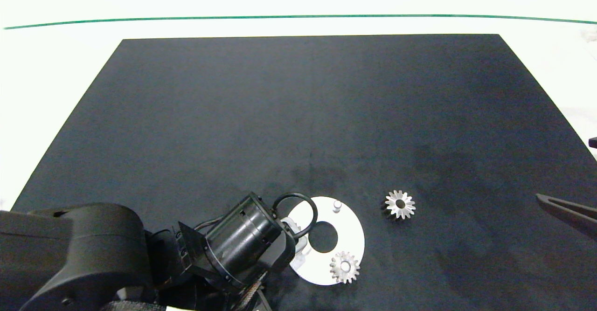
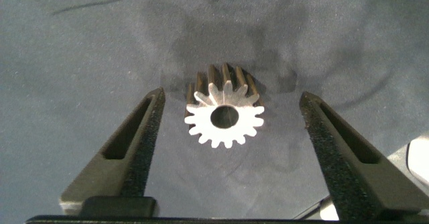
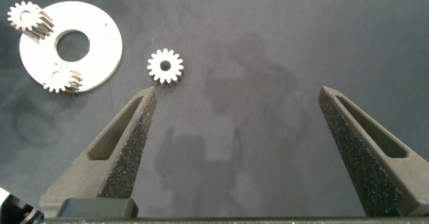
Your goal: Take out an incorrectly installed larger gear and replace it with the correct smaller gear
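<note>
Left wrist view shows the larger gear (image 2: 224, 113) lying on the dark mat (image 2: 80, 56) on the table. It sits between the two fingers of the left gripper (image 2: 231, 95), which is wide open and does not touch it. It looks tall, so I think it is the wrong gear, already taken off. In the head view the left arm hides it, close by the white plate (image 1: 352, 236). One peg (image 1: 336, 204) on the plate is bare, and two small gears (image 3: 64, 80) sit on the plate. So the first half looks done. The smaller gear (image 1: 400, 204) waits on the mat just beside the plate and must go on the peg. The right gripper (image 3: 236, 90) hangs open, well apart from it.
</note>
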Tool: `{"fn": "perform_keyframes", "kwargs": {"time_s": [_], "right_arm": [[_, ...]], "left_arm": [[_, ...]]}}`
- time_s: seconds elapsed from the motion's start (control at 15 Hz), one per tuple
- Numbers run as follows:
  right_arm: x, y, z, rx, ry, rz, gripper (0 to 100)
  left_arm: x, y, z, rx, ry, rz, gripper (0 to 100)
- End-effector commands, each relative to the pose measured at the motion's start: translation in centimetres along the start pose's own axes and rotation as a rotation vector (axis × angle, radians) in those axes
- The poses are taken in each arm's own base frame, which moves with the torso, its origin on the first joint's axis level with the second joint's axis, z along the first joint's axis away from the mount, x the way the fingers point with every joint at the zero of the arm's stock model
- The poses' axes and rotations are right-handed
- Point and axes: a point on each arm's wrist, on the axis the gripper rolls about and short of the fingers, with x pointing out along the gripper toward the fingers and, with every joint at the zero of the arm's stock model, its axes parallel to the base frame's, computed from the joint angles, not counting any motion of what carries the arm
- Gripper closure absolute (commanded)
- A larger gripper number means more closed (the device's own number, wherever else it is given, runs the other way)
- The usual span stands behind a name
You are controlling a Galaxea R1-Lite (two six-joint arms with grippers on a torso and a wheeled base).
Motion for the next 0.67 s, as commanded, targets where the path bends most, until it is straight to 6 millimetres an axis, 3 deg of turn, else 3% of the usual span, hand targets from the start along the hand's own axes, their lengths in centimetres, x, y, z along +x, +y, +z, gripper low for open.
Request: {"fn": "perform_keyframes", "kwargs": {"time_s": [0.07,0.67], "right_arm": [[0.06,0.02,0.00,-0.003,0.003,0.000,0],[0.30,0.10,-0.01,-0.005,0.010,0.004,0]], "left_arm": [[0.09,-0.16,0.12,0.002,-0.009,0.000,28],[0.39,-0.35,-0.54,0.009,0.004,0.001,46]]}}
